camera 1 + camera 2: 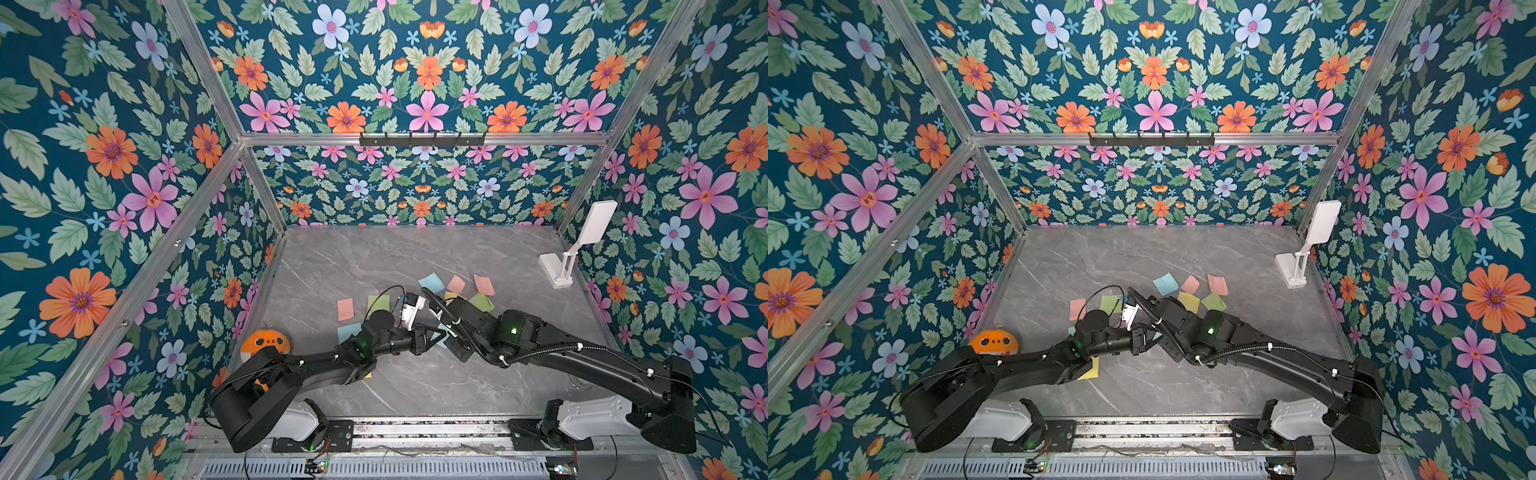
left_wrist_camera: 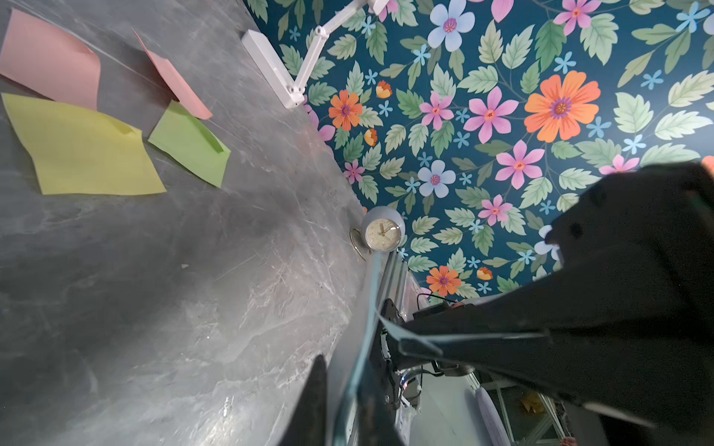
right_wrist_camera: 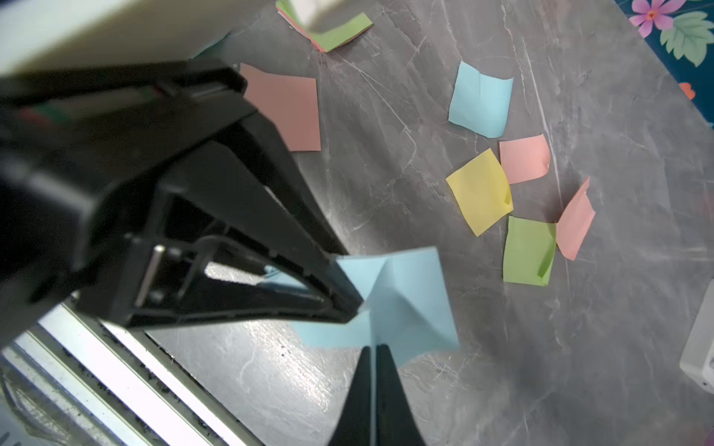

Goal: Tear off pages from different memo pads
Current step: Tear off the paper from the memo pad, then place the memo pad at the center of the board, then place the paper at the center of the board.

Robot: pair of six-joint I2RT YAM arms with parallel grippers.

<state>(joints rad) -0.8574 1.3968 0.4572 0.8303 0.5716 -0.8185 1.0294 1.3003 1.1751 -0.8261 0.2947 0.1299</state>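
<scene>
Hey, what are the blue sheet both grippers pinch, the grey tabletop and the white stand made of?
The blue sheet looks like thin matte paper: it creases sharply and bends where pinched. The tabletop is grey marble or a marble-print laminate, I cannot tell which: white veins, semi-gloss with soft glare. The white stand is probably moulded plastic: smooth, uniform white, rounded edges.

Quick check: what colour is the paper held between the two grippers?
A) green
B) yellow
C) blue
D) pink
C: in the right wrist view the left gripper and the right gripper both have their jaws shut on the blue paper.
</scene>
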